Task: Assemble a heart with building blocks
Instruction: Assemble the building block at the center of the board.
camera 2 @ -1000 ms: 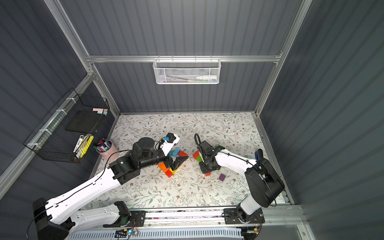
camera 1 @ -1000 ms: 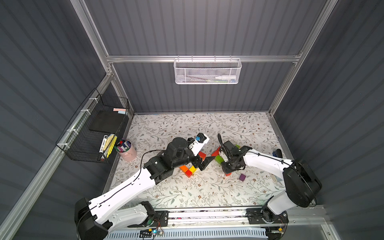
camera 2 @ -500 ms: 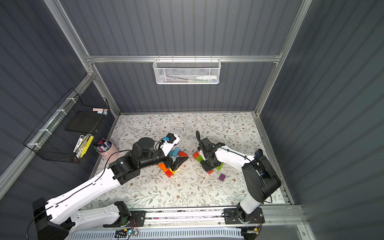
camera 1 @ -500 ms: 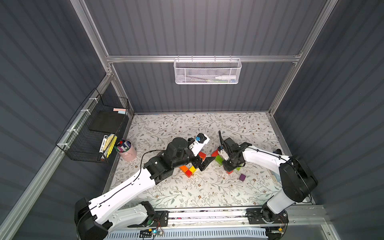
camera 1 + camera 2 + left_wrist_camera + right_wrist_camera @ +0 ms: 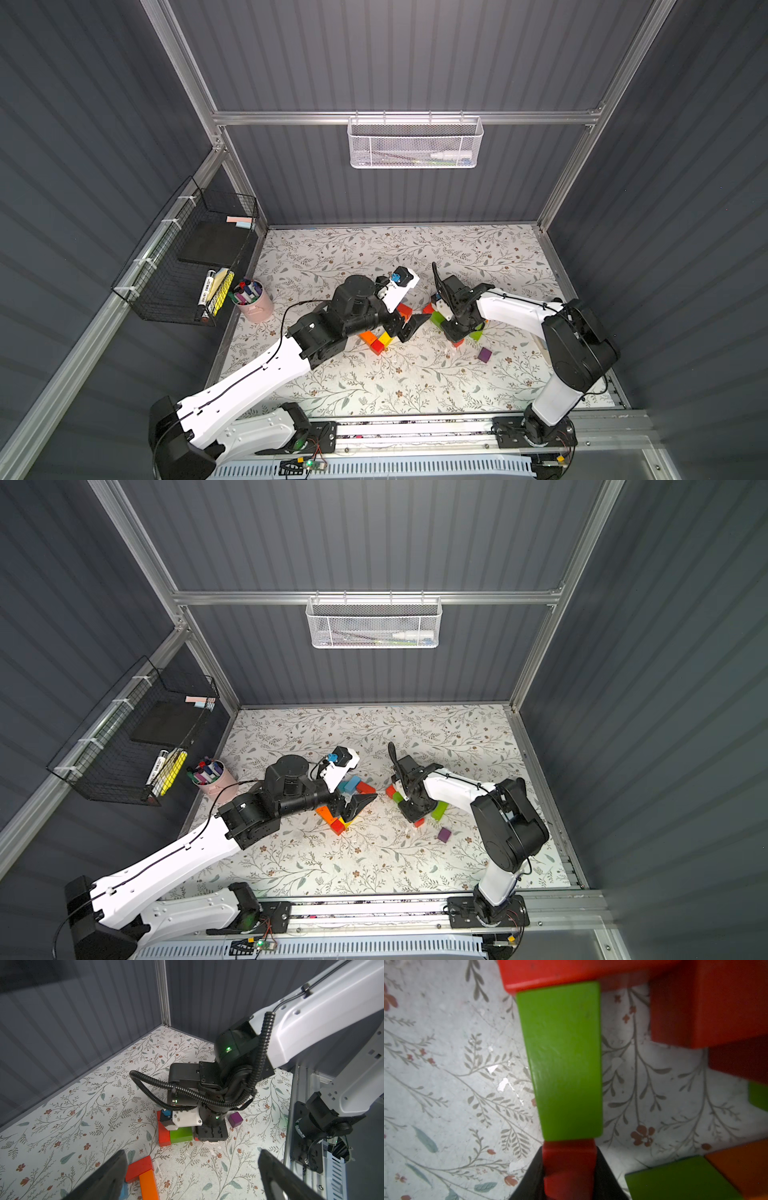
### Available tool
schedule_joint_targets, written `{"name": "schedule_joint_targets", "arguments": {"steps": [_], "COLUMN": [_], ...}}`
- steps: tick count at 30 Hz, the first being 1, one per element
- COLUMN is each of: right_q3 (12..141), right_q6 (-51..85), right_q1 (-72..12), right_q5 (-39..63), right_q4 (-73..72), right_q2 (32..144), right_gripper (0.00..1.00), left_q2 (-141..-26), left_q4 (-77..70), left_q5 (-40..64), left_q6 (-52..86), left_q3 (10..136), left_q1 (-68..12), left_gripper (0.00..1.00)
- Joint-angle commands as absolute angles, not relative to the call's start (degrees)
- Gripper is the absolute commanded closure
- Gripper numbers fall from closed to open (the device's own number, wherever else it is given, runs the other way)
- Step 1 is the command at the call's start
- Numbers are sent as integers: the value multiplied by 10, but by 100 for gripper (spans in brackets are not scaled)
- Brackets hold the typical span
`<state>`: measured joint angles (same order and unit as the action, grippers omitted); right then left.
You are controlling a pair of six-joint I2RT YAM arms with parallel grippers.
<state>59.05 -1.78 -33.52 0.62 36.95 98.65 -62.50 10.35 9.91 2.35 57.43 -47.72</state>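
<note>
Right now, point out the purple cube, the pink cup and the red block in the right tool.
purple cube (image 5: 484, 354): in a top view, top face.
pink cup (image 5: 257, 309): in a top view, outer wall.
red block (image 5: 569, 1167): right wrist view, front face.

The left arm (image 5: 266, 370) is lying stretched low from its base toward the middle of the workspace. Its wrist is rolled sideways, and the left gripper (image 5: 413, 326) is standing wide open with nothing between its fingers. The right arm (image 5: 511, 307) is bending inward from its base with its wrist pointing straight down. The right gripper (image 5: 569, 1167) is pinching a small red block (image 5: 569, 1153) between its fingers.
</note>
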Motion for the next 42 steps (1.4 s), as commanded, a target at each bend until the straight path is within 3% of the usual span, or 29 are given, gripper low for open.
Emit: {"name": "schedule_joint_targets", "arguments": {"steps": [1,12,17,22,26,32,36,38,42], "right_q3": [596,602,600,595,585,566,546,525,503], "right_q6": [-36,-42,-40,-22,16,139,252,302,350], "right_q1": [-332,-331,-331,-331,-331,-343,-352,-363,-387], "right_q5": [0,-11,-15,-10,-5,-24,40,69,77], "right_q4": [367,367,368,372,391,419,415,389,361], "right_q2": [1000,1008,1000,953,916,879,823,802,800], "right_gripper": [68,63,54,39,36,36,39,43,62], "left_q2": [-615,-620,-620,-618,-614,-617,-627,-632,-636], "left_q4": [105,105,105,105,105,100,98,98,95], "left_q5": [106,106,107,107,109,116,124,125,129], "left_q6": [17,17,17,17,17,17,16,15,15], "left_q3": [568,569,568,569,569,568,571,573,575], "left_q1": [-476,-476,-476,-476,-476,-476,-476,-475,-476], "left_gripper": [1,1,1,1,1,1,1,1,1]}}
